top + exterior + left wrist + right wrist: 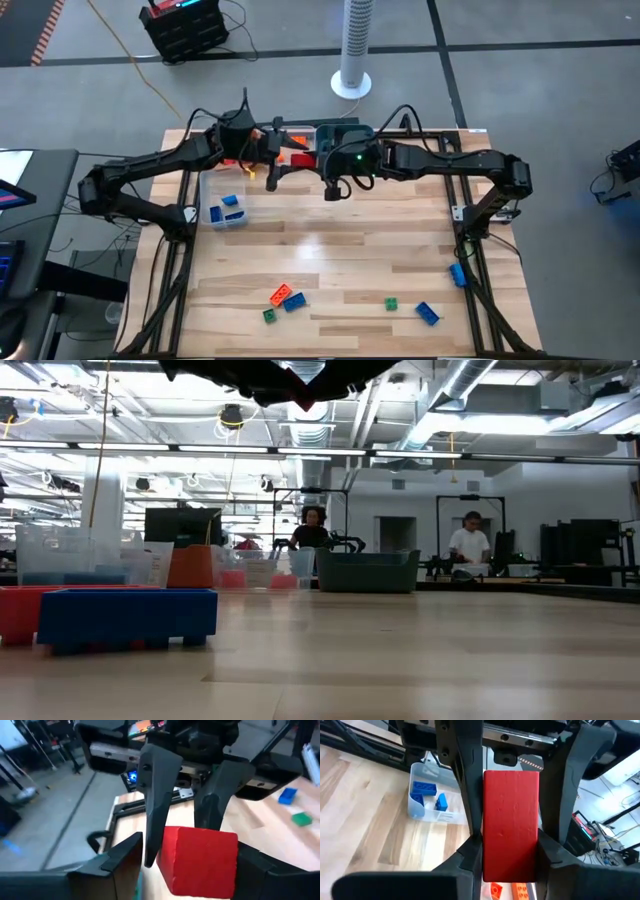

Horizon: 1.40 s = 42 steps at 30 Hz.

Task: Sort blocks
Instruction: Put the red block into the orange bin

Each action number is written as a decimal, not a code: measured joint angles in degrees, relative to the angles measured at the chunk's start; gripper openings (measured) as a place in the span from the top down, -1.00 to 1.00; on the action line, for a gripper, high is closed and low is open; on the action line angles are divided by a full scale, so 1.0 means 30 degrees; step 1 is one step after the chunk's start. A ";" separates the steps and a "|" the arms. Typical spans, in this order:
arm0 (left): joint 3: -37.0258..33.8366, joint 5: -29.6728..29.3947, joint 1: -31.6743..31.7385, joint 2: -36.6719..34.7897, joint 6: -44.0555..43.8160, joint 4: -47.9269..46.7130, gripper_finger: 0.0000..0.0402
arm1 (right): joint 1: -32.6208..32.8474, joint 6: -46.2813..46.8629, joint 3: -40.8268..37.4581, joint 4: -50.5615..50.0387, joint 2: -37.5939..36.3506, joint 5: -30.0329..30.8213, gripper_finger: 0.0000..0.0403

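A red rectangular block [298,157] hangs in the air over the far middle of the table, between my two grippers. My left gripper [285,158] reaches it from the left and my right gripper [312,160] from the right, only the right one shut on it. The block shows in the left wrist view [200,862] and the right wrist view [511,825]. Loose blocks lie flat on the near part of the table: orange [280,294], blue [295,301], green [269,315], green [391,303], blue [428,313]. My left gripper [192,845] is closing on the red block's near end [170,870] between its two fingers, one on each long side. The fingers come level from the table's left and lie along the block. The block is lifted clear. My right gripper [510,852] pinches the block's other end [492,865] between its fingertips, on the same two long sides. It comes level from the table's right, its fingers meeting the left gripper's fingers [470,795] end to end along the block.
A clear bin [213,198] with blue blocks stands on the table's left. A teal bin [340,130] and an orange bin [190,565] stand at the far edge. A bin holding orange blocks [520,891] lies under the grippers. One blue block [457,274] lies at the right edge.
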 joint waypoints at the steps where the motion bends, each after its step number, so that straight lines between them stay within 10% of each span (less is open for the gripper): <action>1: 0.0000 -0.0247 -0.0099 0.0000 0.0398 0.0063 -0.11 | -0.0007 -0.0068 -0.0003 0.0026 0.0000 -0.0142 0.46; 16: 0.0036 -0.2439 -0.0473 0.0000 0.2717 0.1252 0.33 | -0.1107 0.1620 -0.0018 0.0071 -0.0566 -0.0856 0.44; 24: 0.0025 -0.2474 -0.0123 0.0000 0.1762 0.1931 0.36 | -0.1156 0.3686 -0.0025 0.0109 -0.0758 -0.0413 -0.01; 30: 0.0015 -0.2191 0.0763 0.0005 -0.1209 0.1799 0.36 | -0.1422 0.5246 -0.0025 -0.0141 -0.0758 -0.0397 -0.33; 42: 0.0015 -0.2132 0.6033 -0.0561 -0.7092 -0.5005 0.36 | -0.2451 0.7881 -0.0018 -0.2878 -0.0758 0.2627 -0.37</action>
